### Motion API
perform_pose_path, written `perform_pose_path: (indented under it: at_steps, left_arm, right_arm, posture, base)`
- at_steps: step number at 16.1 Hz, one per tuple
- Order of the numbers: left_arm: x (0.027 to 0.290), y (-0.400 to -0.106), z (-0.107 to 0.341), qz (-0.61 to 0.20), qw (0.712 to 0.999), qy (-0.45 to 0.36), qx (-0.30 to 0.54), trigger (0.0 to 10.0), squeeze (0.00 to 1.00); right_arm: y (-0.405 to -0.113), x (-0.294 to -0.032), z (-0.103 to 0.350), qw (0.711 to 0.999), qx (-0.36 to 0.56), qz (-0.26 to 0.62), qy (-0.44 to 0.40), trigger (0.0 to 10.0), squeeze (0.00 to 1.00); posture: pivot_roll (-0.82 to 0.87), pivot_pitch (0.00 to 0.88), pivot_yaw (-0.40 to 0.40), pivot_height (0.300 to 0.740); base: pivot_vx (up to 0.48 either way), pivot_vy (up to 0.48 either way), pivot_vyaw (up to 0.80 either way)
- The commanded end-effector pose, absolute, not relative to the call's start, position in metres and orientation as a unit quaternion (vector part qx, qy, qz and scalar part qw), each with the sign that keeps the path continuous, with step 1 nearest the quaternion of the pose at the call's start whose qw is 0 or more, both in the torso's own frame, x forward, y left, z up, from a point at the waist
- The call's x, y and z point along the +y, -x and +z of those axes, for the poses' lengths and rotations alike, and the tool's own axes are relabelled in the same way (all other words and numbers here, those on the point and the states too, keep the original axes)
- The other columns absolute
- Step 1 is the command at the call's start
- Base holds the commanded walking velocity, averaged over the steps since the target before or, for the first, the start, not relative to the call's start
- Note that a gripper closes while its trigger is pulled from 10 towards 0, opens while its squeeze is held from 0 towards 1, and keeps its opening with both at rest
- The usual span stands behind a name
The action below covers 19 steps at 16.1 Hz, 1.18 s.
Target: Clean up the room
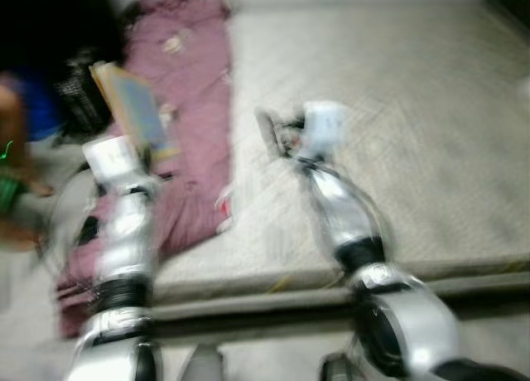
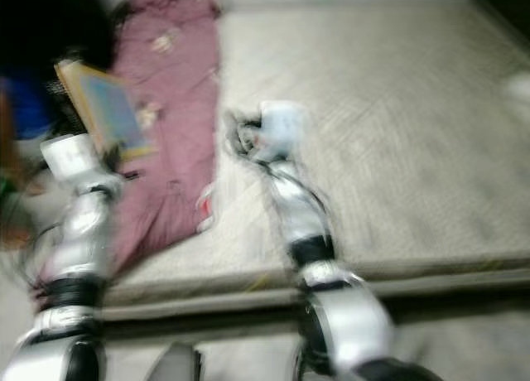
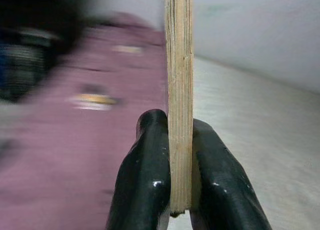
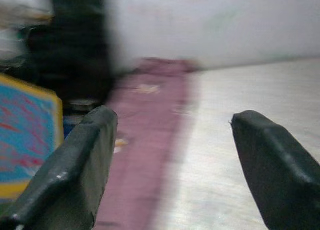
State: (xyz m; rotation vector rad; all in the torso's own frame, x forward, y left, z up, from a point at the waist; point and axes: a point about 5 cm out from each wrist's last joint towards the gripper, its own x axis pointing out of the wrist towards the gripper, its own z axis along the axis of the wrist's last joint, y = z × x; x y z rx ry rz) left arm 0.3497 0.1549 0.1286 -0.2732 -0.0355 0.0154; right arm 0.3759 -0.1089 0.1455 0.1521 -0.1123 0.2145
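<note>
My left gripper (image 3: 172, 121) is shut on a flat book (image 1: 137, 108) with a blue cover and yellow border. The left wrist view looks at the book (image 3: 178, 65) edge-on, its pale page block pinched between both black fingers. I hold it up over the left side of the bed, above a mauve blanket (image 1: 186, 91). Further right, my right gripper (image 4: 172, 122) stands open over the grey mattress (image 1: 397, 108) with nothing between its fingers. Its wrist view takes in the book's cover (image 4: 25, 140) to one side. The head views are blurred.
The mauve blanket runs down the bed's left side and hangs over the front edge. A dark basket-like thing (image 1: 79, 95) and other blurred dark things sit left of the bed. The mattress's front edge (image 1: 331, 273) lies just before me.
</note>
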Motion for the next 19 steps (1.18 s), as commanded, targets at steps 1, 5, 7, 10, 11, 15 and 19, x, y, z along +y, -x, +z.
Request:
perform_pose_path:
  at_steps: [1, 5, 7, 10, 11, 15, 19]
  left_arm:
    - [0.168, -0.350, 0.141, 0.014, 0.992, 0.114, -0.047, 10.0, 0.00]
    - [0.164, -0.349, 0.140, 0.004, 0.993, 0.108, -0.049, 10.0, 0.00]
    - [0.163, -0.343, 0.139, 0.005, 0.993, 0.102, -0.052, 10.0, 0.00]
    - [0.160, -0.330, 0.126, 0.008, 0.993, 0.108, -0.038, 10.0, 0.00]
    - [0.158, -0.326, 0.123, 0.005, 0.993, 0.111, -0.034, 10.0, 0.00]
    - [0.147, -0.322, 0.121, -0.005, 0.992, 0.124, -0.031, 10.0, 0.00]
    - [0.137, -0.314, 0.121, -0.020, 0.991, 0.133, -0.026, 10.0, 0.00]
  right_arm:
    - [-0.376, -0.081, 0.154, 0.984, -0.066, 0.141, -0.087, 10.0, 0.00]
    - [-0.375, -0.081, 0.153, 0.984, -0.066, 0.140, -0.086, 10.0, 0.00]
    - [-0.371, -0.082, 0.146, 0.986, -0.057, 0.136, -0.072, 10.0, 0.00]
    - [-0.364, -0.086, 0.135, 0.989, -0.041, 0.126, -0.063, 10.0, 0.00]
    - [-0.361, -0.085, 0.132, 0.989, -0.040, 0.135, -0.056, 10.0, 0.00]
    - [-0.360, -0.083, 0.130, 0.988, -0.039, 0.142, -0.049, 10.0, 0.00]
    - [-0.351, -0.082, 0.122, 0.986, -0.022, 0.155, -0.052, 10.0, 0.00]
  posture:
    - [0.07, 0.000, 0.020, 0.740]
    - [0.07, 0.000, 0.022, 0.740]
    - [0.07, 0.000, 0.024, 0.740]
    - [0.06, 0.000, 0.025, 0.740]
    - [0.06, 0.000, 0.020, 0.740]
    - [0.08, 0.000, -0.013, 0.740]
    - [0.06, 0.000, -0.013, 0.740]
  base:
    - [0.000, 0.000, 0.00]
    - [0.000, 0.000, 0.00]
    - [0.000, 0.000, 0.00]
    - [0.000, 0.000, 0.00]
    - [0.000, 0.000, 0.00]
    - [0.000, 0.000, 0.74]
    - [0.000, 0.000, 0.20]
